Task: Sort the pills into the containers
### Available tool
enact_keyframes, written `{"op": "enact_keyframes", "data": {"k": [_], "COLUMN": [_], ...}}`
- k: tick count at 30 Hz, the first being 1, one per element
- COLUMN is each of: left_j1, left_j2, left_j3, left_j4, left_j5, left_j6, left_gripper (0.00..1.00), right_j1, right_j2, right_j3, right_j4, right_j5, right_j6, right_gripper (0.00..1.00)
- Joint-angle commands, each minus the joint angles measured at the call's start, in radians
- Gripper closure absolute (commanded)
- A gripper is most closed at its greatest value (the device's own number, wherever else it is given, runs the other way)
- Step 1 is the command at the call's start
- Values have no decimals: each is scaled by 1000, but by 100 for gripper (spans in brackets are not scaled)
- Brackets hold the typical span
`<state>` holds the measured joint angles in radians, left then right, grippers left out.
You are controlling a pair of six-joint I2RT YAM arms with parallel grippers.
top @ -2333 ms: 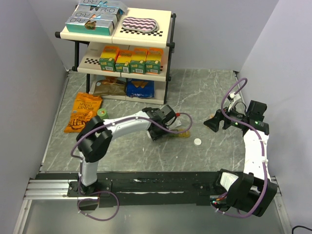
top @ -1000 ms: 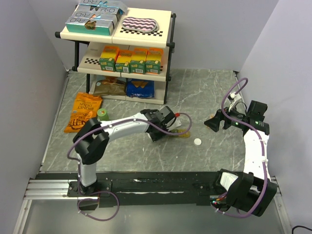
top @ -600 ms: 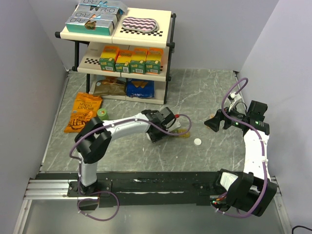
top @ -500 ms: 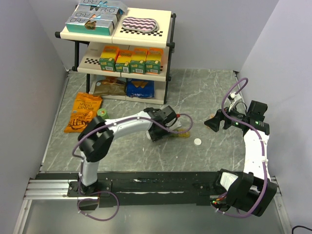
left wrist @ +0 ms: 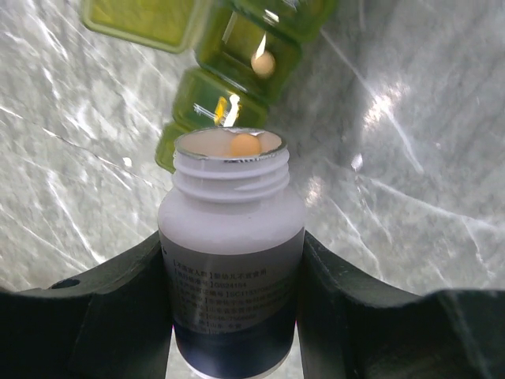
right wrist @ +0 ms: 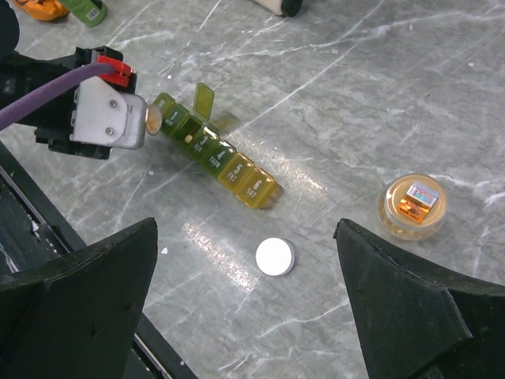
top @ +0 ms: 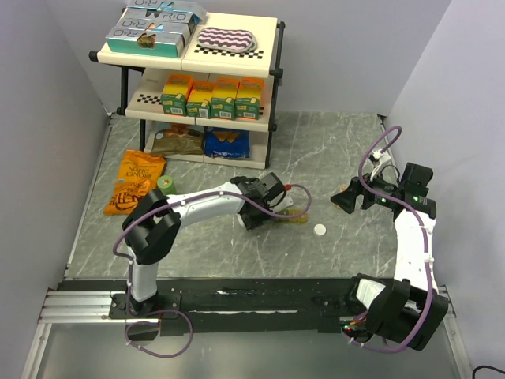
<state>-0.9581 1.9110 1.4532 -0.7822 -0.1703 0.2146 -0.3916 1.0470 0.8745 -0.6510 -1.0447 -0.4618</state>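
I'm looking down at a grey tabletop (top: 331,150) with white marble veining, boxed in by three plain pale walls: the left wall (top: 39,118), the back wall (top: 355,55) and the right wall (top: 465,118). Against the back wall stands a three-tier shelf rack (top: 265,38), cream boards on a black frame. Soft, even light leaves pale glints on the stone.

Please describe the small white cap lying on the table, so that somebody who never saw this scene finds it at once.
On the grey marbled table, find the strip of green-to-yellow pill compartments. Just past its yellow end, on the arms' side, lies the cap: a flat, plain white disc, unlike the clear round pot with an orange label nearby.
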Motion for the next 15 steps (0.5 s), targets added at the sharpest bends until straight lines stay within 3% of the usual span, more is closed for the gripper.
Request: {"op": "enact_keyframes", "data": {"k": [1,12,15], "left_j1": [22,25,24], "left_j2": [-75,-86,58], "left_j3": [-47,-62,52], "left_j4": [101,136,-77], "left_j5": [11,51,-59], "left_j6": [-26,-15,-38], "left_gripper": [99,99,99], "right_j1": [-12,-10,-10], "right_j2": [-8,1,1], "right_j3": [-12,-8,-8], "right_j4": [13,10,7], "right_j5": [-29,-29,-23], "right_j6": [-1,-2,-5], "right_gripper": [0,0,0]}}
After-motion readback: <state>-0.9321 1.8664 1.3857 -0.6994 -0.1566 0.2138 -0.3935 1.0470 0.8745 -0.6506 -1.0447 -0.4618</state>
